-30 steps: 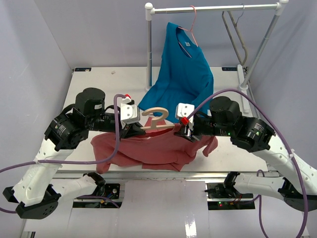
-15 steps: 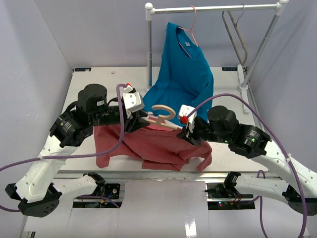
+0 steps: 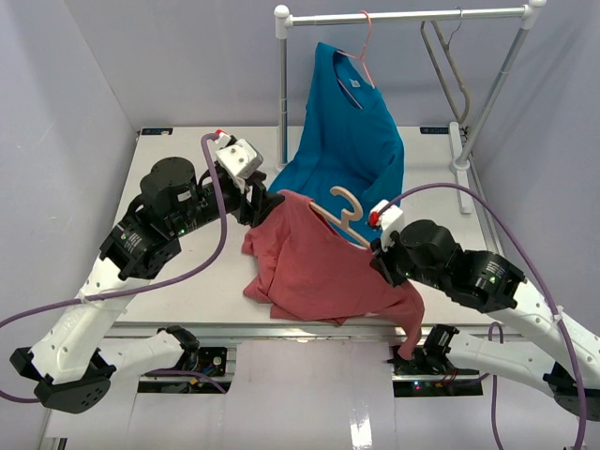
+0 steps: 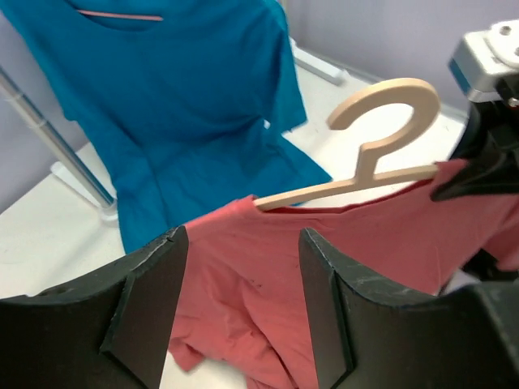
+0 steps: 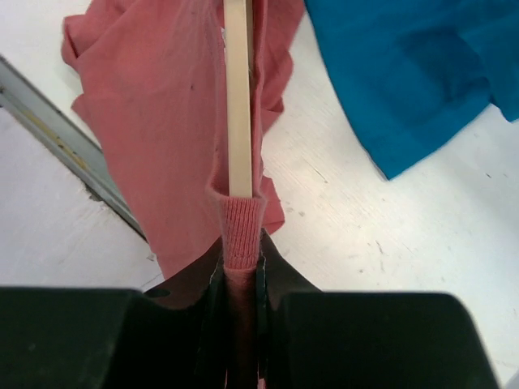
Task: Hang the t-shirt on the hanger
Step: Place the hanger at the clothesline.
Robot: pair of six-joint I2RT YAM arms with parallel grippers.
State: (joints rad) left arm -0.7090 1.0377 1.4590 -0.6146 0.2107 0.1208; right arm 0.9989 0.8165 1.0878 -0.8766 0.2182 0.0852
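The red t-shirt (image 3: pixel 309 267) hangs over the beige wooden hanger (image 3: pixel 345 208), whose hook sticks up out of the collar. My right gripper (image 3: pixel 377 249) is shut on the ribbed collar (image 5: pixel 242 231) and the hanger arm (image 5: pixel 238 97) inside it, and holds both tilted above the table. My left gripper (image 3: pixel 263 203) is open at the shirt's far left shoulder. In the left wrist view its fingers (image 4: pixel 150 304) stand wide apart, with the red t-shirt (image 4: pixel 389 227) and the hanger (image 4: pixel 381 154) beyond them. One sleeve droops past the table's near edge.
A blue t-shirt (image 3: pixel 347 131) on a thin pink hanger (image 3: pixel 364 47) hangs from the metal rack (image 3: pixel 403 16) at the back, its hem on the table (image 3: pixel 187 159). A grey hanger (image 3: pixel 445 56) hangs further right on the rail. The rack's post (image 3: pixel 282 94) stands just behind my left gripper.
My left gripper has opened, let go of the shirt and swung back and up. My right gripper has shut and carried hanger and shirt rightward, lowering them; the hanger now tilts.
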